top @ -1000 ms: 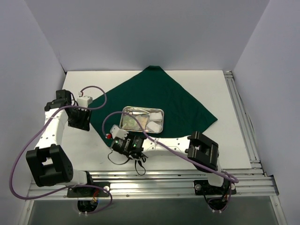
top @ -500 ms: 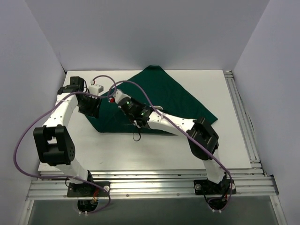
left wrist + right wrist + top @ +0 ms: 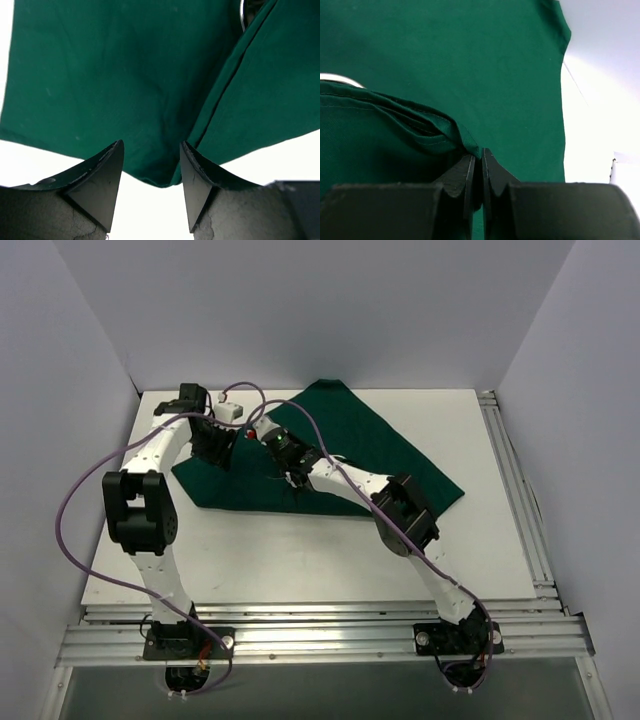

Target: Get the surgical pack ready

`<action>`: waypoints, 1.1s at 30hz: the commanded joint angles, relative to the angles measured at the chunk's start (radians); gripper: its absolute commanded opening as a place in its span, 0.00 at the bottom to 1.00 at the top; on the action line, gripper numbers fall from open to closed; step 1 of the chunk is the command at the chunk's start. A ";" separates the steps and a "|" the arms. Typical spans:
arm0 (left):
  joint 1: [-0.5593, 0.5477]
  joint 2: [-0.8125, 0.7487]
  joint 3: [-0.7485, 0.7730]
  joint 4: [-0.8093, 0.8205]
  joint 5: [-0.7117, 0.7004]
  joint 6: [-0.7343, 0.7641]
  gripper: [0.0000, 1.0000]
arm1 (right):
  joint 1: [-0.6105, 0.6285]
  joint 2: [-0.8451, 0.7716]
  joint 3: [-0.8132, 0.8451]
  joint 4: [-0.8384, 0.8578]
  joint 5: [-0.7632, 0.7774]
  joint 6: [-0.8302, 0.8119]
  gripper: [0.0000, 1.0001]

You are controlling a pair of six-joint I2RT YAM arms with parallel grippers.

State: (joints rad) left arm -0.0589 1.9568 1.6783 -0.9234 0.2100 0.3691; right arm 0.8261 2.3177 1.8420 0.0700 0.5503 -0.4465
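A large dark green cloth drape (image 3: 400, 455) is spread on the white table (image 3: 300, 560), toward its far side. Its near-left part is folded over the middle, so that a second layer is laid across the first, with a straight folded edge along the near side. The hem of the upper layer is gathered into a wrinkled ridge, pinched at its end by the right gripper (image 3: 481, 152). Of the steel tray (image 3: 335, 78), only a thin shiny curve of rim is seen under the fold.
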 commanded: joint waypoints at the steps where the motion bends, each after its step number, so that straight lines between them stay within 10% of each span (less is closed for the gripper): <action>1: -0.041 0.023 0.090 0.006 0.017 0.042 0.57 | -0.030 0.009 0.072 0.025 0.053 0.014 0.00; 6: -0.050 0.065 0.142 0.009 0.025 0.047 0.57 | -0.088 0.057 0.114 -0.007 0.045 0.072 0.08; 13: -0.061 0.135 0.218 0.001 0.028 0.050 0.57 | -0.168 0.120 0.223 -0.056 -0.093 0.201 0.69; 22: -0.113 0.175 0.316 0.011 0.060 0.056 0.63 | -0.360 0.037 0.281 -0.159 -0.479 0.557 0.70; 33: -0.142 0.249 0.396 0.035 0.077 0.050 0.72 | -0.409 0.069 0.275 -0.105 -0.845 0.551 0.77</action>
State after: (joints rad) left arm -0.2047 2.1857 2.0369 -0.9127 0.2531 0.4068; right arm 0.3775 2.3962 2.0571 -0.0574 -0.1566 0.0818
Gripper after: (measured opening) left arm 0.710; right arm 0.768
